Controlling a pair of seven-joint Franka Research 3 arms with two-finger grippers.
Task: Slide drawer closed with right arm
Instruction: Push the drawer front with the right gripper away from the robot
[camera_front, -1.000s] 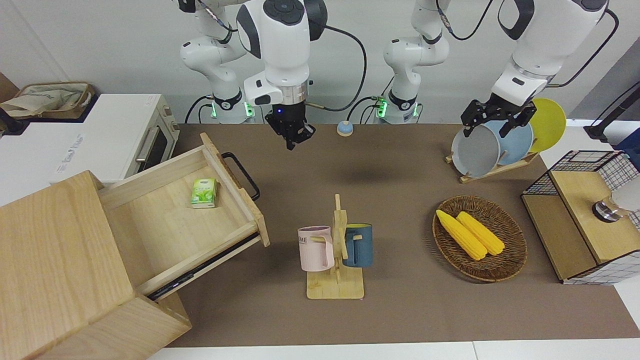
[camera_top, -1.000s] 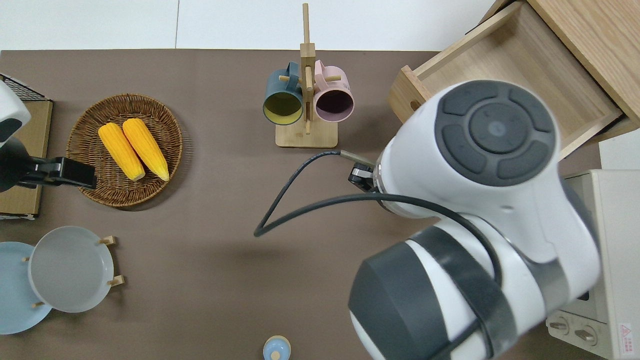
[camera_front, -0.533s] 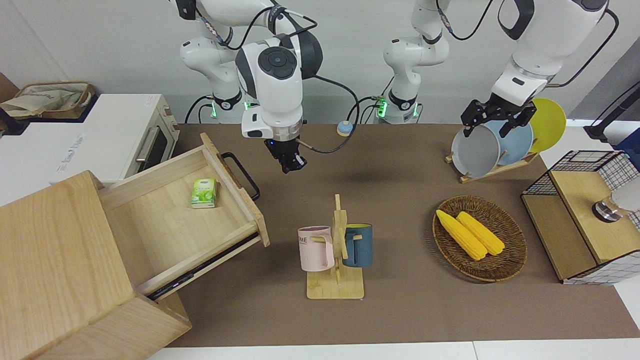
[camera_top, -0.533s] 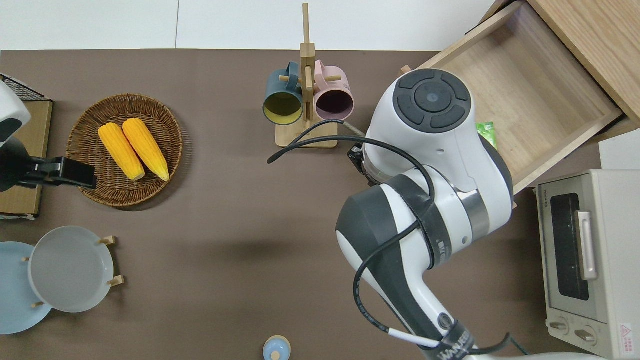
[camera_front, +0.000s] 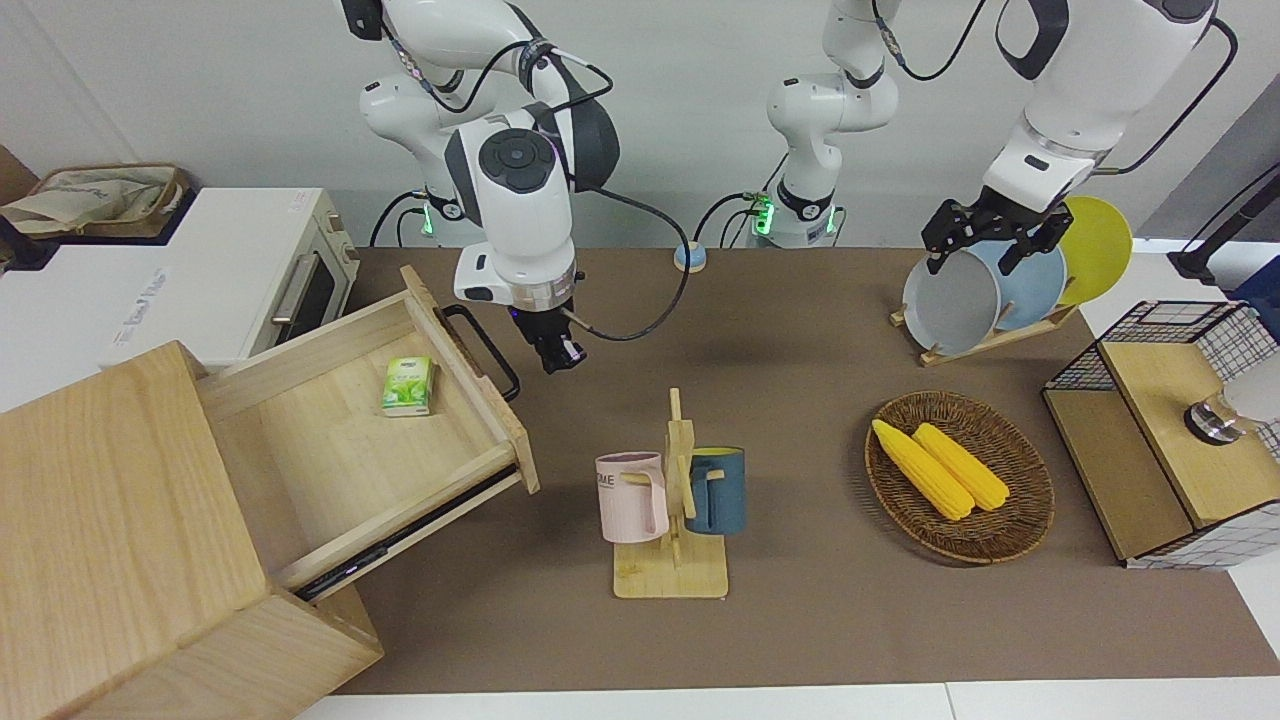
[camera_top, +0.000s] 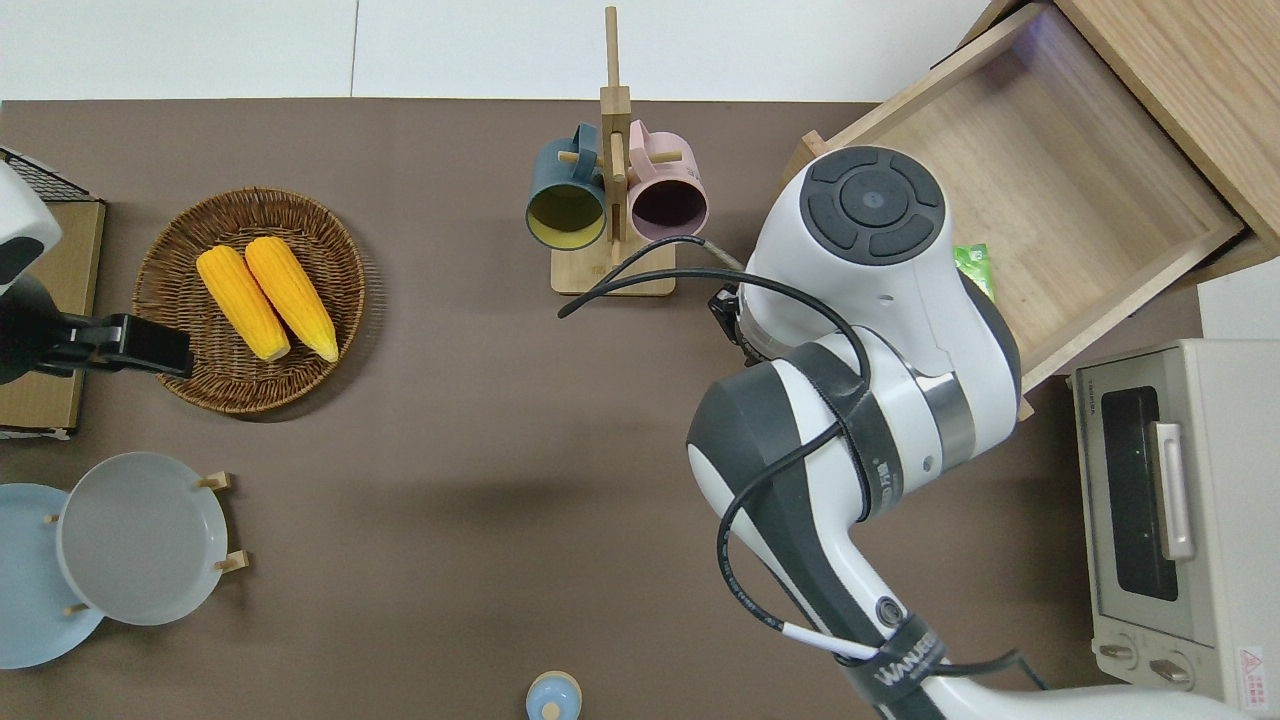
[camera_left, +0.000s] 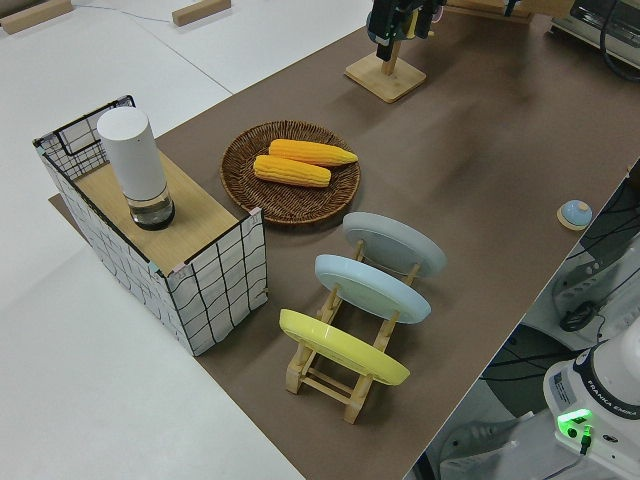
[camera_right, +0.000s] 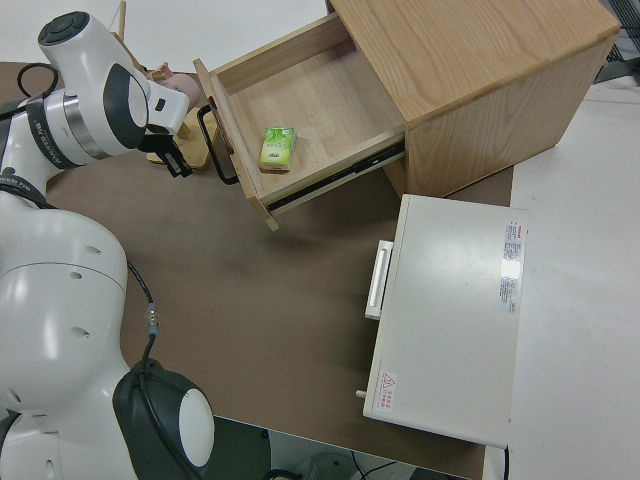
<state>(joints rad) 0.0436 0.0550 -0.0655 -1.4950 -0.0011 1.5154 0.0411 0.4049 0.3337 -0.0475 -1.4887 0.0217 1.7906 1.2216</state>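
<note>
The drawer (camera_front: 370, 430) stood open, my right gripper (camera_front: 553, 355) at 3 o'clock of its handle (camera_front: 483, 350); overhead, my arm hid the fingers. They were shut. Left arm parked.

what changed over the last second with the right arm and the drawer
The right arm's pincer came down and swung toward the black handle of the drawer; it now hangs just beside the handle, not yet touching. Nothing was grasped or released. The drawer stayed pulled out with the green packet inside, and the left arm stayed parked.
</note>
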